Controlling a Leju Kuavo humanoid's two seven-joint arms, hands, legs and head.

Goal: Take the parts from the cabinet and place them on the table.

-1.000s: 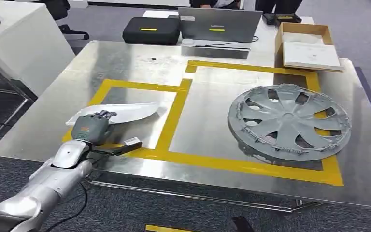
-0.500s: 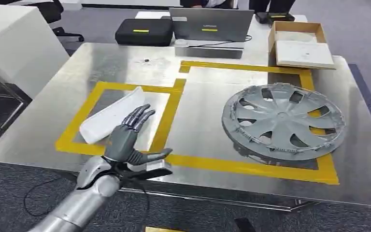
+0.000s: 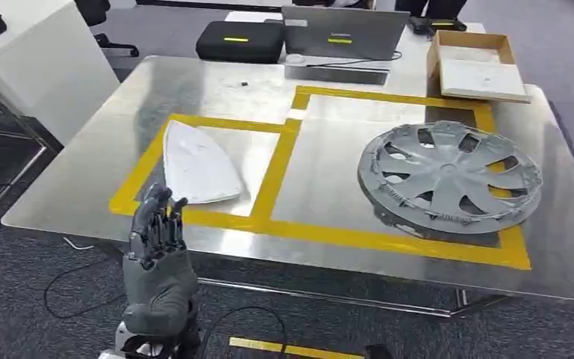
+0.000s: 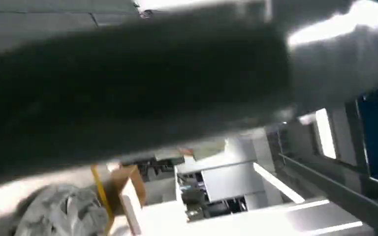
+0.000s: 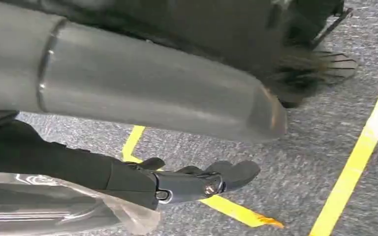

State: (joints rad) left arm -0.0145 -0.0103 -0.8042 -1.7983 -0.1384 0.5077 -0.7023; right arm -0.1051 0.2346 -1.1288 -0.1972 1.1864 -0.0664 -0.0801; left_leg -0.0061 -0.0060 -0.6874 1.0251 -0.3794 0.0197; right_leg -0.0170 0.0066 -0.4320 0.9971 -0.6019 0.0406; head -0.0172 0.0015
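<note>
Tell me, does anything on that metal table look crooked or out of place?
Mostly tidy. The white part lies inside the small yellow-taped square. The grey wheel cover is the odd one: its rim covers the tape of the larger square on the right side, so it sits off-centre.

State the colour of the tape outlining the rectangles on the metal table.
Yellow tape, clearest in the head view.

You won't find any readable text here. The laptop point(image 3: 344, 31) lid carries a small yellowish mark, too blurred to read. The black case point(image 3: 241, 40) has a yellow strip without legible letters.
</note>
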